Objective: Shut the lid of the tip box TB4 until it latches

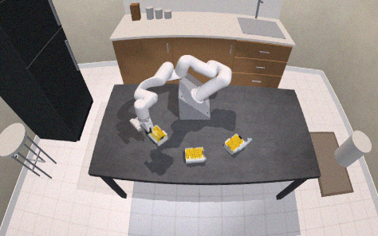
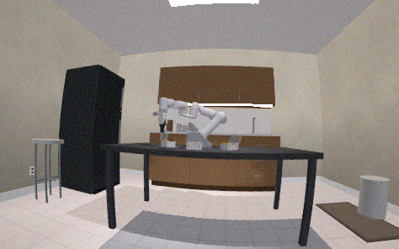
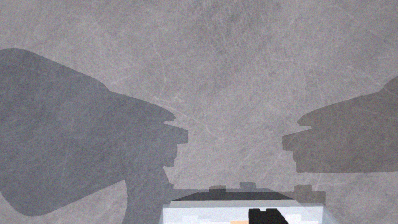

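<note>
While seen from above, near edge: the dark worktop (image 1: 258, 159) carries three tip boxes with yellow tips, all loose and standing flat.
Middle box: the box (image 1: 194, 155) closest to the front edge sits between the other two, its lid open.
Right box: this one (image 1: 236, 143) lies turned at an angle, a little farther back, its lid open to the side.
Left box: the third box (image 1: 158, 135) sits just under the arm's wrist (which of the three is TB4 cannot be read from any view).
Pincer: the pincer (image 1: 150, 128) is open with nothing between its fingers, hanging right over the left box's back edge.
Wrist view: a pale box rim (image 3: 240, 210) shows at the bottom, with a dark fingertip (image 3: 267, 216) in front of it.
Arm base: the grey pedestal (image 1: 187, 113) stands behind the boxes.
Far side: a wooden counter (image 1: 202, 28) with a sink.
</note>
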`<control>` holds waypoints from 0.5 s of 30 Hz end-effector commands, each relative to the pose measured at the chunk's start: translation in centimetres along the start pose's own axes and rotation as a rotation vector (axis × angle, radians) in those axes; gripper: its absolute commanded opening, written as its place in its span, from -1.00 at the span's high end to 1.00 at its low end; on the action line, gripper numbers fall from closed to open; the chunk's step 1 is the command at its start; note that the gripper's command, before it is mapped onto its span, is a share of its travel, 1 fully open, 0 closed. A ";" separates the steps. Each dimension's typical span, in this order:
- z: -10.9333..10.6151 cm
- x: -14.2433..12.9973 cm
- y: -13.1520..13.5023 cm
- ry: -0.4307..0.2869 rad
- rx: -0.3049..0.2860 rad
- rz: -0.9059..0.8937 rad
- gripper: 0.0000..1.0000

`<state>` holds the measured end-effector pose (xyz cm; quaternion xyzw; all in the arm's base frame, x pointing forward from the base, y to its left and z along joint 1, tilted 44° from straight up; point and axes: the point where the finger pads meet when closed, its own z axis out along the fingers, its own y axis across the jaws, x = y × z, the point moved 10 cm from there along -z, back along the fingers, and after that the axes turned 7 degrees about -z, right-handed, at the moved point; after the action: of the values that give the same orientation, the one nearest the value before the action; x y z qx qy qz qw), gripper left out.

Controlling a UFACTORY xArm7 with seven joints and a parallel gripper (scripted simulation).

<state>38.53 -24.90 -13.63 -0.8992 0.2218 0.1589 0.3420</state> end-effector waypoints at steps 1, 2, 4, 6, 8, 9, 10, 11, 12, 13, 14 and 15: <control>-0.3 -0.6 -0.1 0.005 -0.001 0.001 1.00; -0.3 -0.7 -0.1 0.005 -0.001 0.001 1.00; -0.4 -1.0 -0.1 0.005 -0.001 0.001 1.00; -0.4 -1.2 -0.1 0.005 -0.001 0.001 1.00; -0.4 -1.5 -0.2 0.005 -0.001 0.001 1.00; -0.5 -1.6 -0.2 0.005 -0.001 0.001 1.00; -0.5 -1.8 -0.2 0.005 -0.001 0.001 1.00; -0.5 -1.9 -0.2 0.005 -0.001 0.001 1.00; -0.5 -1.9 -0.2 0.005 -0.001 0.001 1.00; -0.5 -1.9 -0.2 0.005 -0.001 0.001 1.00; -0.5 -2.0 -0.2 0.005 -0.001 0.001 1.00; -0.5 -2.1 -0.2 0.005 -0.001 0.001 1.00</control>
<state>37.15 -24.42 -12.56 -0.8992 0.2219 0.1589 0.3420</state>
